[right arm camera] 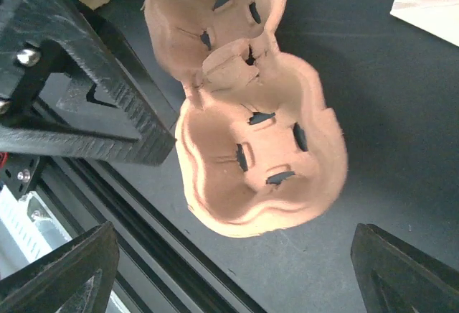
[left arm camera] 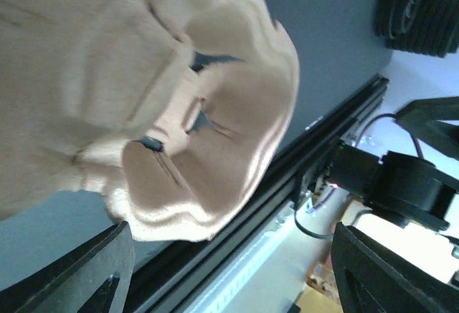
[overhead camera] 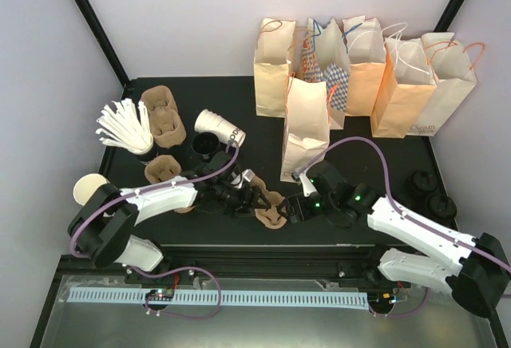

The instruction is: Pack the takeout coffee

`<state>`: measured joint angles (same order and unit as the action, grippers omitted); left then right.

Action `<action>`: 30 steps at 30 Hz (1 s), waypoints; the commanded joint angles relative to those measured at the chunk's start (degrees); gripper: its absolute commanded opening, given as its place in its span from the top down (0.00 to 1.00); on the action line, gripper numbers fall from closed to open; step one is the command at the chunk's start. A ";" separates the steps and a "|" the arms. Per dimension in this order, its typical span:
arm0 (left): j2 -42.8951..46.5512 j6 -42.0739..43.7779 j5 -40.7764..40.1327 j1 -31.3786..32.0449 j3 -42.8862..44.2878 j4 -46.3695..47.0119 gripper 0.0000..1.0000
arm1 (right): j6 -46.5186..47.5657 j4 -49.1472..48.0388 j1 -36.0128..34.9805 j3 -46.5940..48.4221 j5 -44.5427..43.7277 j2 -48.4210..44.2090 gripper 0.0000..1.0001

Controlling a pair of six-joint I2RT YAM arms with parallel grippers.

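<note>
Pulp carrier (overhead camera: 271,212), lower centre; left gripper (overhead camera: 258,199), right gripper (overhead camera: 291,208) both released; risk: converging fingers collide, shoving carrier askew.

Coffee cup (overhead camera: 221,129) left of bags (overhead camera: 361,77)

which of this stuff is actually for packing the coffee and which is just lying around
For the job: takeout coffee, front pulp carrier, paper bags.
Lying about: white sticks, cream cup, black lids, spare carriers.
</note>
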<state>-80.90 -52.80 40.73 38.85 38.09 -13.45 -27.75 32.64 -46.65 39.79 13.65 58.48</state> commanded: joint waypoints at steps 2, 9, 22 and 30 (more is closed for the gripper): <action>2.53 2.39 3.93 1.08 3.88 2.40 0.20 | -1.86 -4.25 -2.08 2.48 -3.17 2.17 0.09; 12.11 9.89 -7.69 -7.04 5.33 -15.01 0.17 | -12.06 5.01 -2.45 10.76 -8.29 7.69 0.10; -5.05 29.06 -8.55 -18.02 13.63 -14.09 0.20 | -43.76 4.52 -11.17 17.51 -17.18 21.07 0.10; -8.02 25.17 -0.71 -17.34 6.56 -5.73 0.20 | -49.13 9.76 -11.53 23.81 -17.89 32.97 0.14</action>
<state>-87.20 -26.59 34.48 20.97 48.42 -24.47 -72.23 38.52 -57.87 59.51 -1.61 87.42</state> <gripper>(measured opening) 0.801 0.867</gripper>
